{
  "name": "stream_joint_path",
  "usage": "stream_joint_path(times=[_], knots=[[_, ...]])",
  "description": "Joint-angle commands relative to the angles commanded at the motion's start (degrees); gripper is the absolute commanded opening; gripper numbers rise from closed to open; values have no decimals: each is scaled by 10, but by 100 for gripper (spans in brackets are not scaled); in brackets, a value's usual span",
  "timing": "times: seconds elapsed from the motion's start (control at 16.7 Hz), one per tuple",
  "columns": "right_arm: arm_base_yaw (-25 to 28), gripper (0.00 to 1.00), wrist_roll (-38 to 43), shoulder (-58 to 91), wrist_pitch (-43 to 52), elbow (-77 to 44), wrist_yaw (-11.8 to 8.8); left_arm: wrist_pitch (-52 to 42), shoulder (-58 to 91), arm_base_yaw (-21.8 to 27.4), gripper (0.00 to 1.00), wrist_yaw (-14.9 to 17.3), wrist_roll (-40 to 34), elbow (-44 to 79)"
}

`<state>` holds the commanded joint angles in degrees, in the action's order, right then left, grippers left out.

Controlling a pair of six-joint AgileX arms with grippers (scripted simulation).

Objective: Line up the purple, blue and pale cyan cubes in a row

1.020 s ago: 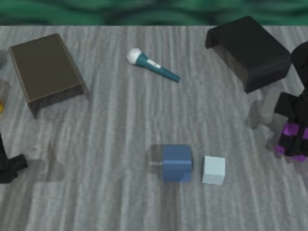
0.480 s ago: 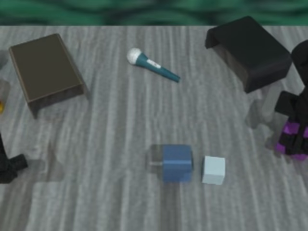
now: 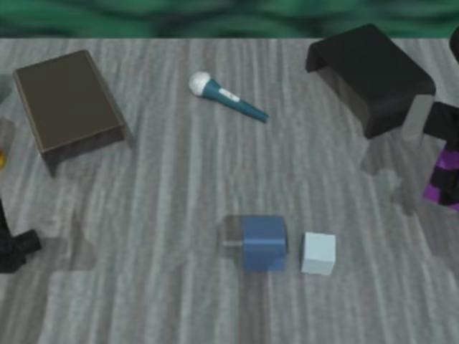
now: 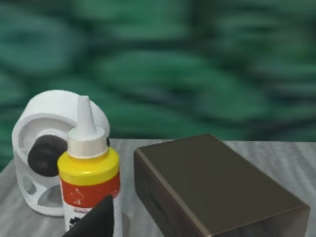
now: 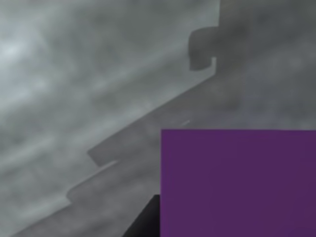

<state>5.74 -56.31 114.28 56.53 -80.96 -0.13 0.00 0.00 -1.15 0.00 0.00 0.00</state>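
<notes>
Gripping the purple cube (image 3: 439,185) at the table's three o'clock edge, right gripper (image 3: 446,168) risks nudging the pale cyan cube (image 3: 318,253) on placement.

On the counter (image 3: 172,186) the blue cube (image 3: 264,244) sits just left of the pale cyan cube (image 3: 318,253). My right pincer (image 3: 446,172) holds the purple cube (image 3: 437,183) at the right edge. The microphone (image 3: 226,95) lies behind them, between two boxes; my left pincer (image 3: 14,247) is at the left edge.

Vivid purple cube (image 3: 442,175), medium blue cube (image 3: 263,244), whitish cyan cube (image 3: 318,253), grey-streaked table (image 3: 179,186)
</notes>
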Motion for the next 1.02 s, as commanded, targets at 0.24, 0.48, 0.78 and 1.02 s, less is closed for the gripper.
stream_joint_path(times=[0.24,0.48,0.78,1.02], knots=[[-2,0,1,3,-1,0,0,0,0,0,100,0,0,0],[43,0,15,48,35,-62,0,0,0,0,100,0,0,0],[170,0,58,171,135,-273,1,0,0,0,100,0,0,0],[293,0,108,279,227,-494,1,0,0,0,100,0,0,0]])
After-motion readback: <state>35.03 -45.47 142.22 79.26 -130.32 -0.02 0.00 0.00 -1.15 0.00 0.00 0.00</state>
